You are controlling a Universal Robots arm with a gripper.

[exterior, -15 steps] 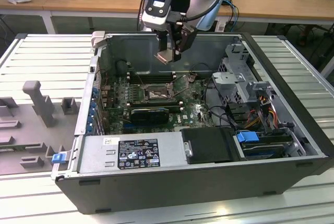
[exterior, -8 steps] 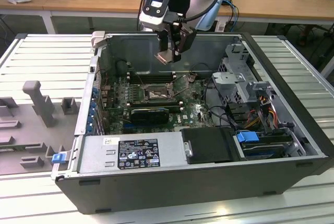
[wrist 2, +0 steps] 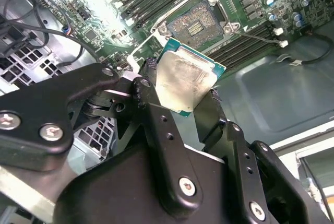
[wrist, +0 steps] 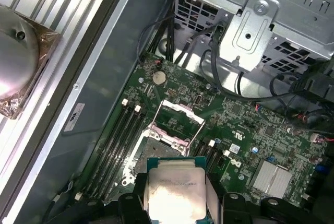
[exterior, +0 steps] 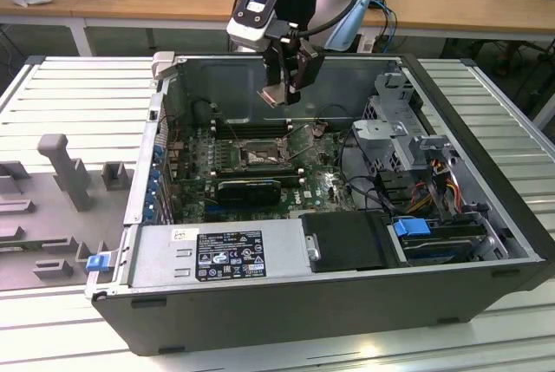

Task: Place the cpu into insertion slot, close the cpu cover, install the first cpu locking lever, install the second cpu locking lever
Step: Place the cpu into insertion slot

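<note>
**CPU held in the jaws above the open socket**

In the exterior view the gripper [exterior: 286, 90] is seen lowered into the open computer case [exterior: 303, 311], which lies on its side on the ribbed table [exterior: 486, 103]. The cpu [exterior: 273, 94] is gripped between the jaws, which are closed on two of its opposite edges. It is held tilted in the air above the green motherboard [exterior: 323, 183], apart from every part of it.

In the second wrist view the pale, smeared face of the cpu [wrist 2: 188, 80] is shown clamped between the black fingers [wrist 2: 152, 112] of the gripper [wrist 2: 182, 92]. The insertion slot [wrist 2: 195, 23] lies beyond it with its dark centre uncovered. The chip is clear of the socket and is not seated.

In the first wrist view the cpu [wrist: 175, 190] is seen at the gripper [wrist: 175, 205], just beside the insertion slot [wrist: 156, 151] in the picture. The cpu cover [wrist: 182, 110] is seen lifted off the socket as a thin silvery frame, with the board visible through its window. The long black memory slots [wrist: 112, 140] run along one side of the socket. A metal drive cage [wrist: 250, 25] stands further off, with dark cables trailing below it.

In the exterior view the insertion slot [exterior: 260, 155] sits near the middle of the board, below the gripper. A grey power supply [exterior: 217, 255] lies along the near wall of the case.
</note>
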